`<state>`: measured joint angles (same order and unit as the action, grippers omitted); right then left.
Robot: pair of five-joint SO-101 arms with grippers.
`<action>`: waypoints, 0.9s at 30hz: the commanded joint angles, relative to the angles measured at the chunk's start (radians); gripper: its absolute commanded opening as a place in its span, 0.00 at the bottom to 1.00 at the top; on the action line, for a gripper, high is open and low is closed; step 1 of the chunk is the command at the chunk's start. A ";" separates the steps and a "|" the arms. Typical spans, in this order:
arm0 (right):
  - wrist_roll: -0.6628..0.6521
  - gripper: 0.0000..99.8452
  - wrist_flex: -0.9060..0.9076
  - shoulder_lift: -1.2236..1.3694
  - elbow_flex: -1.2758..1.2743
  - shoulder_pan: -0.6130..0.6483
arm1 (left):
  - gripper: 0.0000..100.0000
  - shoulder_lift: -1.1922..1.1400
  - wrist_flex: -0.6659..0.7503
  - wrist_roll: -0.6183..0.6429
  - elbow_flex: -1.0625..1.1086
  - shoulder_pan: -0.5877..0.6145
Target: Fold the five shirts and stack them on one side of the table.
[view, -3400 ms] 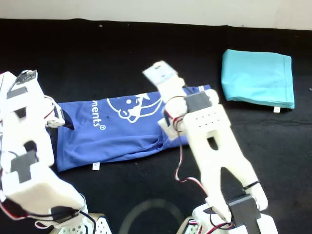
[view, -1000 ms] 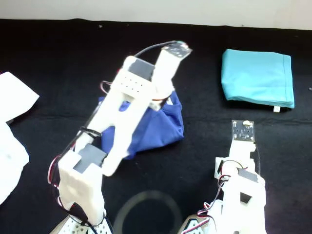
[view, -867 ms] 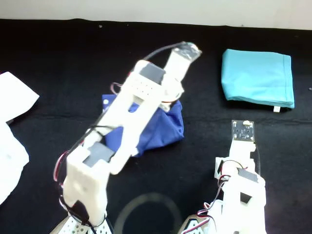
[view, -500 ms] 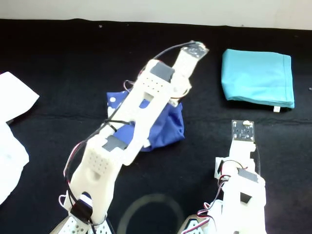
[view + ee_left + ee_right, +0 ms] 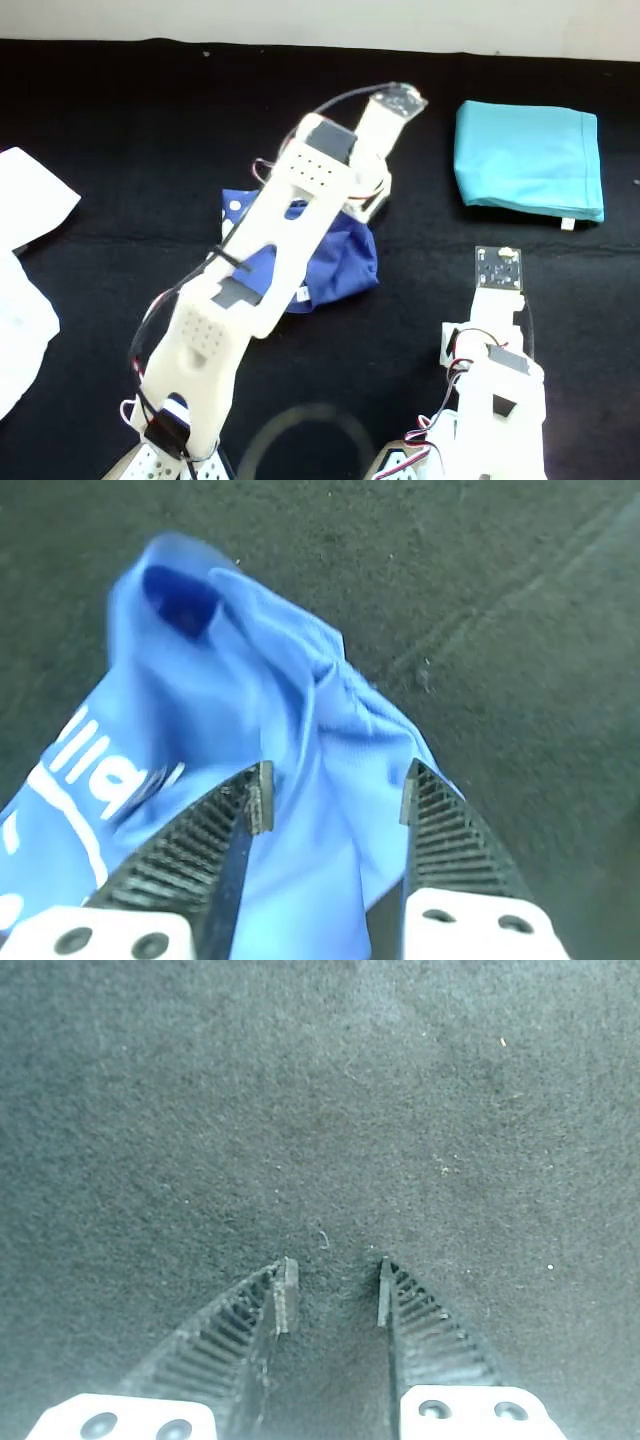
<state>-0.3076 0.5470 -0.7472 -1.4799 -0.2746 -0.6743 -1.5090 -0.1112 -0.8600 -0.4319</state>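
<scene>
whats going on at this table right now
The left gripper hangs open just above a bunched blue shirt mid-table, with its arm stretched across the shirt. The right gripper is open over bare black table. A folded teal shirt lies on the table's right side, and white cloth sits at the left edge.

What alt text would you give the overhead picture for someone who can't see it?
The white left arm stretches across the black table, above a crumpled blue shirt. A folded turquoise shirt lies far right, white cloth at the left edge; the right arm stands near right.
</scene>
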 commanded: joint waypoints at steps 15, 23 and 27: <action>-0.003 0.14 -0.021 0.001 -0.015 -0.010 | 0.01 0.139 -0.063 0.002 0.263 0.236; -0.003 0.14 -0.021 0.001 -0.016 -0.010 | 0.01 0.147 0.052 0.005 0.472 0.107; -0.003 0.14 -0.021 0.001 -0.016 -0.010 | 0.01 0.148 0.052 0.005 0.450 0.002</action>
<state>-0.3076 0.5470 -0.7472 -1.4799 -0.2746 -0.5992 -1.4645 -0.1082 -0.3936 -0.3521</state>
